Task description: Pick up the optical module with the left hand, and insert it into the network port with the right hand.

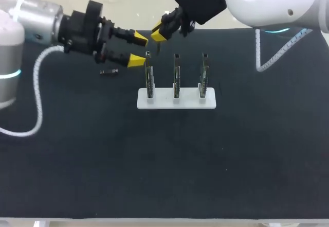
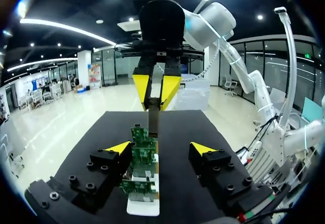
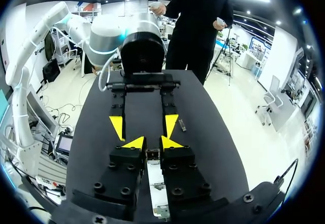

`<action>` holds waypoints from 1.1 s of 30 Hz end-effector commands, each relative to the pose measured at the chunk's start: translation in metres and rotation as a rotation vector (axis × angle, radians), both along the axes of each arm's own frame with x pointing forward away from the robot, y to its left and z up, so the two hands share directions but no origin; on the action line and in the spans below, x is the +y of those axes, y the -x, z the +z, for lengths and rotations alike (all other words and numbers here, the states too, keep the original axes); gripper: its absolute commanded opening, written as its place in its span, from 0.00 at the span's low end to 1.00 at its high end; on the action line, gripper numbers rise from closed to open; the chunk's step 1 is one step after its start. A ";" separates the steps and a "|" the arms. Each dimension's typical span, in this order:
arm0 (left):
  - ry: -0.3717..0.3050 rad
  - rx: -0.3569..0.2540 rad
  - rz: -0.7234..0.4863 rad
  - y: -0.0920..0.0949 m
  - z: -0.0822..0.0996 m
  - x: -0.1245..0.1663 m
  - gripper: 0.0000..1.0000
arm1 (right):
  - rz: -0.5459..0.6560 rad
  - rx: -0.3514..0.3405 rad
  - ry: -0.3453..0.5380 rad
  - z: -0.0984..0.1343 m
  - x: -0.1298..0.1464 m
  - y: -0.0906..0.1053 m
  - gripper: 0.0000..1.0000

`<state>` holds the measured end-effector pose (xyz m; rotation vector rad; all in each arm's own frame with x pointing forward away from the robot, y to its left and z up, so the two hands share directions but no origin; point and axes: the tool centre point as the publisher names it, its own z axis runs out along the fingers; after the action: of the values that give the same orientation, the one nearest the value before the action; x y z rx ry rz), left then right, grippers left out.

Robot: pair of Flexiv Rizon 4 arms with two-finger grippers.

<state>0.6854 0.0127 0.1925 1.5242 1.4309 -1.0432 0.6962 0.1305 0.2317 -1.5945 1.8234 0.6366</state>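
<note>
My right gripper [image 1: 159,34] is shut on a small dark optical module [image 1: 158,47] that hangs from its yellow tips above the leftmost board. The left wrist view has the module [image 2: 153,120] held upright in the right gripper [image 2: 156,88], just over the green boards [image 2: 139,165]. My left gripper [image 1: 137,49] stands open and empty beside it, to the left of the stand. In the right wrist view the module [image 3: 152,154] is pinched between my right gripper's [image 3: 152,144] tips, with the open left gripper [image 3: 144,126] facing it.
A white stand [image 1: 169,103] carries three upright green port boards [image 1: 176,75] in a row at the table's middle. A second small module [image 1: 109,72] lies flat on the black mat left of the stand, below my left arm.
</note>
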 end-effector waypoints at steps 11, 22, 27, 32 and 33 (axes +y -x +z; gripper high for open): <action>-0.241 -0.050 -0.060 -0.006 0.007 0.066 1.00 | 0.044 -0.005 0.002 -0.001 0.003 -0.008 0.00; -0.244 -0.082 -0.042 -0.009 0.005 0.104 1.00 | 0.088 -0.014 0.004 -0.003 0.011 -0.016 0.00; -0.243 -0.061 -0.016 -0.010 0.005 0.113 1.00 | 0.112 -0.015 0.002 -0.004 0.016 -0.017 0.00; -0.243 -0.061 -0.016 -0.010 0.005 0.113 1.00 | 0.128 -0.011 0.009 -0.003 0.018 -0.018 0.00; -0.243 -0.061 -0.016 -0.010 0.005 0.113 1.00 | 0.131 -0.011 0.012 -0.002 0.018 -0.019 0.00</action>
<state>0.6973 0.1262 0.1983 1.7284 1.5476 -0.8544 0.7098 0.1467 0.2276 -1.7224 1.7280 0.6662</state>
